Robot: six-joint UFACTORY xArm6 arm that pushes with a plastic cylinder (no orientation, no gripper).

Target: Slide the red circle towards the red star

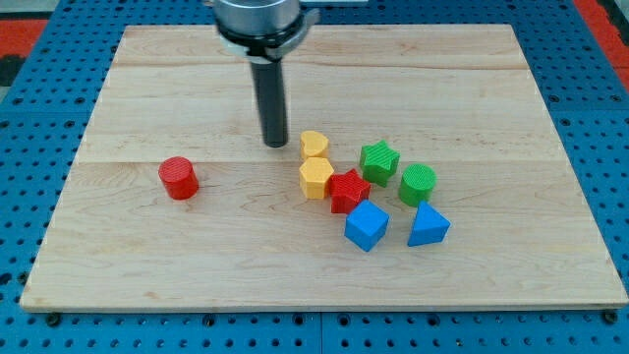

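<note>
**A:** Where does the red circle (179,178) lie from my tip (274,145)?

**B:** Toward the view's left and a little lower, well apart from it. The circle sits alone on the wooden bench (118,265), nothing touching it.

**A:** And the red star (348,189)?

**B:** To the view's right, in the cluster. It touches the yellow hexagon (315,179) on its left, and the blue cube (367,225) sits just below it. A yellow heart-like block (314,145) is just right of my tip, though its shape is hard to be sure of here.

**A:** So the tip stands between circle and star?

**B:** Roughly, yes, a bit toward the view's top of the line joining them. That is the wrong side, I judge: the push must run rightward, so the tip needs to get round to the circle's left first.

**A:** Any claw to report?

**B:** None; the arm ends in a bare rod, holding nothing.
</note>
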